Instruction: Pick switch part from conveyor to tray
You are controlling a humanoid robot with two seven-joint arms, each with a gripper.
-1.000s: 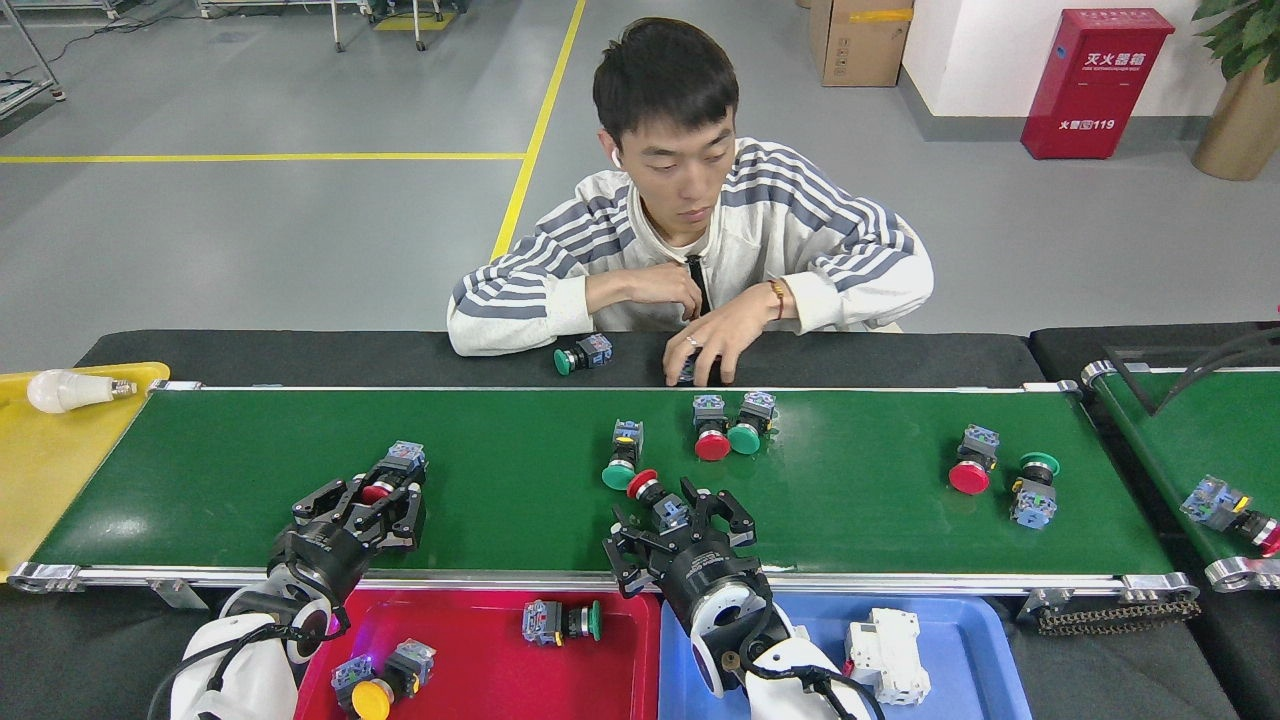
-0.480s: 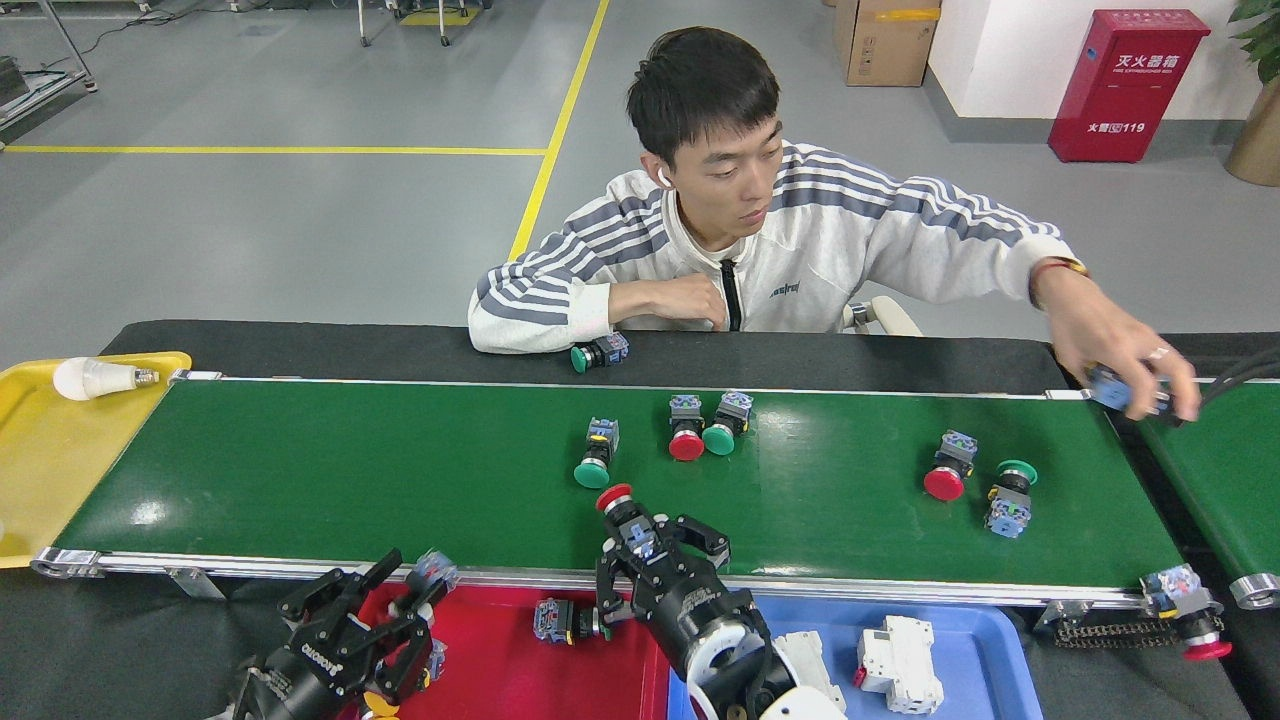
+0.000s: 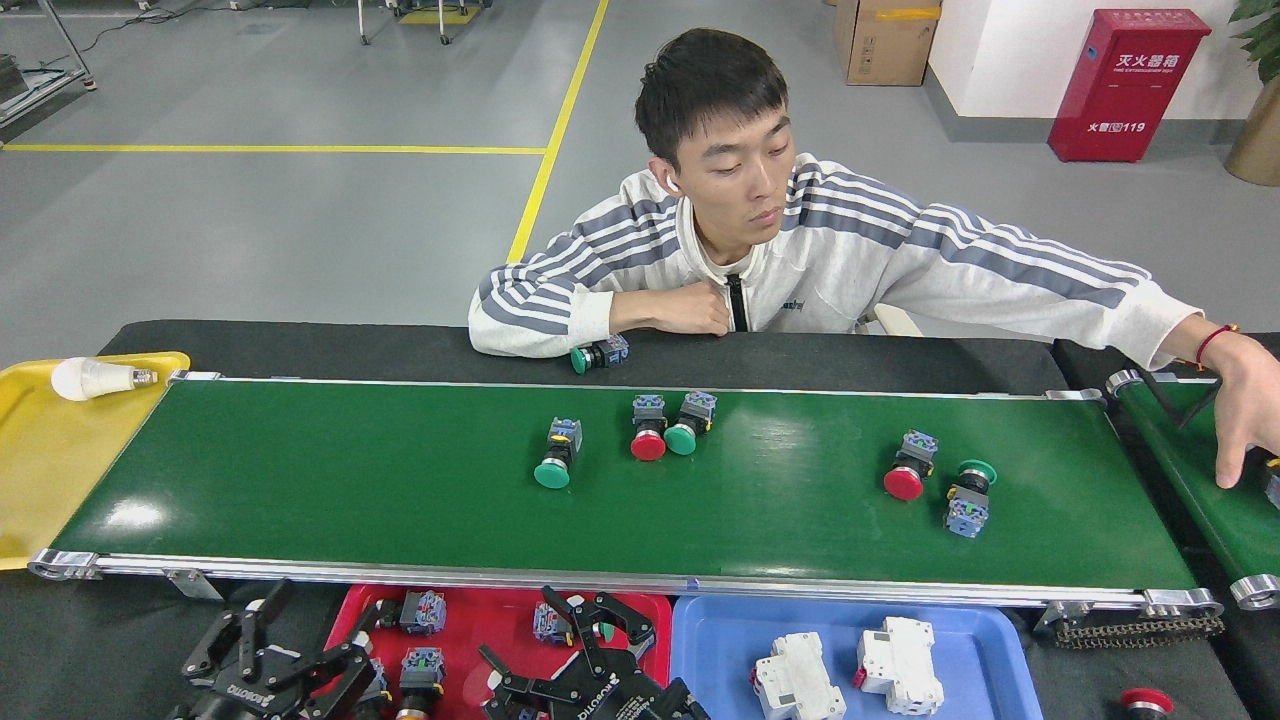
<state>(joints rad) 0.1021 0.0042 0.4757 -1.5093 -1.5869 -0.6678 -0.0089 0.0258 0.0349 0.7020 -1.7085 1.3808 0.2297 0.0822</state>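
The conveyor (image 3: 300,480) runs across the middle, with silver rails. Several switch parts lie on it: a green-capped one (image 3: 558,455), a red (image 3: 648,430) and green (image 3: 688,424) pair, and a red (image 3: 908,468) and green (image 3: 966,496) pair at the right. The red tray (image 3: 490,612) sits below the near rail and holds several switch parts (image 3: 421,612). My left gripper (image 3: 275,645) hovers at the tray's left edge, fingers spread, nothing between them. Over the tray's middle, my right gripper (image 3: 565,645) is open too.
A blue tray (image 3: 720,630) holds two white breakers (image 3: 898,670). A yellow tray (image 3: 60,470) with a bulb (image 3: 95,378) is at the left. A person leans on the far side; one hand (image 3: 1245,420) rests on the second belt (image 3: 1190,470). A loose switch part (image 3: 598,354) lies by the sleeve.
Both grippers pulled back from the belt to the red tray. The right one let go of the red-capped part and opened. Parts on the belt drifted left. The person's hand reached further right.
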